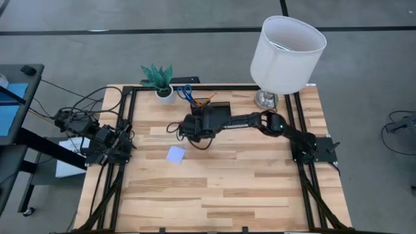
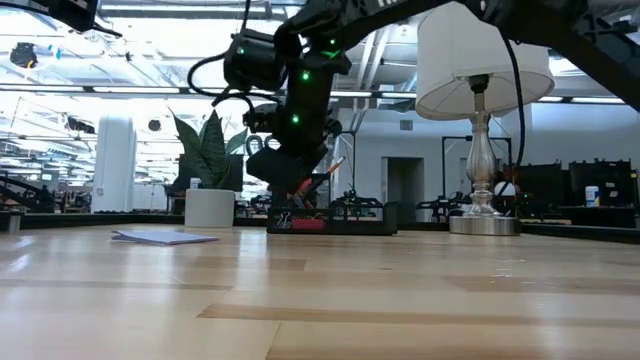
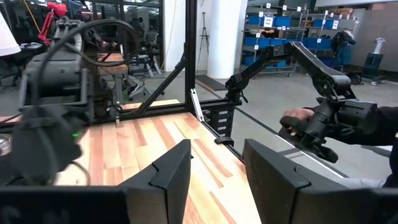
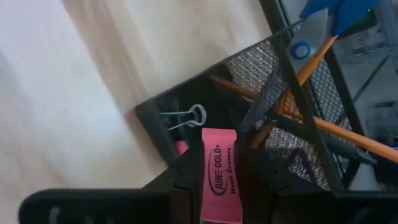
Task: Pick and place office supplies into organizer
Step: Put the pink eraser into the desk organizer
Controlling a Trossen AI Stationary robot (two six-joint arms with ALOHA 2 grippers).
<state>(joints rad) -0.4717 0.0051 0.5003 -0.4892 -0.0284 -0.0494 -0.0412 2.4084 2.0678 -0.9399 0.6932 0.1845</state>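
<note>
The light wood-plank table carries a black frame. At its left edge the left gripper waits, its flat dark fingers apart and empty. A pale lavender square note pad lies flat mid-table. The right gripper pinches a pink rectangular eraser over the black mesh organizer, which holds orange pencils and blue-handled scissors.

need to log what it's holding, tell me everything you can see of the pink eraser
The pink eraser is a flat rectangular block, rubbery looking, with dark print reading June Gold. It sits pinched between the right gripper fingers, held just over the black mesh organizer near a wire clip. Its far end is bare; its near end is hidden.
</note>
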